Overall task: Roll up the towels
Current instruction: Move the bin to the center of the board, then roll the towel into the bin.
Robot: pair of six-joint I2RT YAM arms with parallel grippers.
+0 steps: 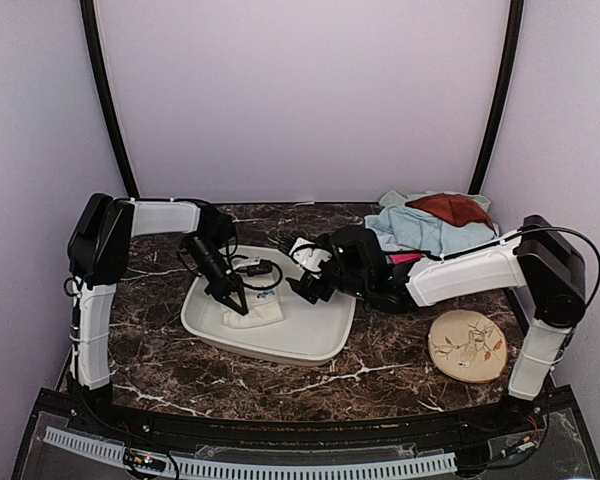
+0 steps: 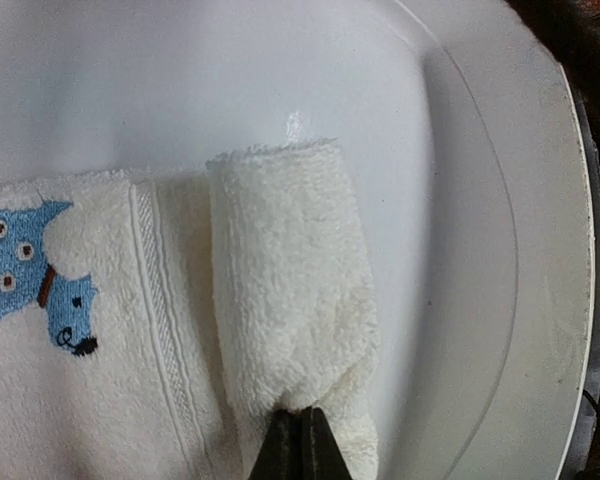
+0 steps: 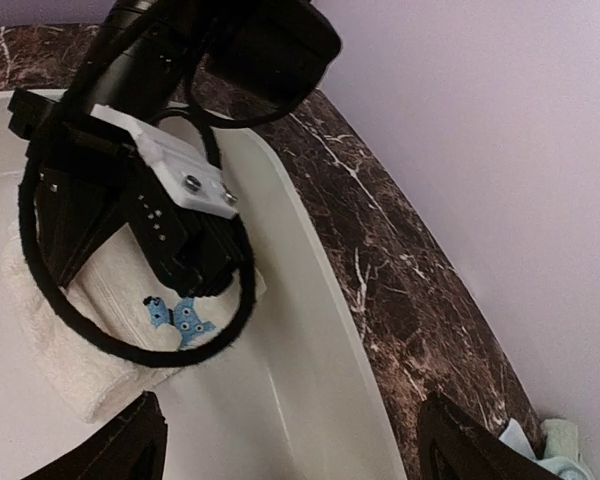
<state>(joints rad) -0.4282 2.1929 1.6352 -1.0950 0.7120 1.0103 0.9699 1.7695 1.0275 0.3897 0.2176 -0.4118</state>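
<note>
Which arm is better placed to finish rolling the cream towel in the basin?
Left. The left gripper pinches the part-rolled end of the cream towel, jaws closed; the right gripper hangs open over the basin, holding nothing.

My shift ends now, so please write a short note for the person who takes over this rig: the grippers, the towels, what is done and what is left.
Left gripper: shut on the rolled end of the cream towel, inside the white basin.
Right gripper: open, empty, by the basin's right side.
Done: cream towel partly rolled; the part with the blue mark lies flat.
Left: finish this roll. The light blue towel, rust-brown towel and pink towel lie unrolled in a heap at the back right.
</note>
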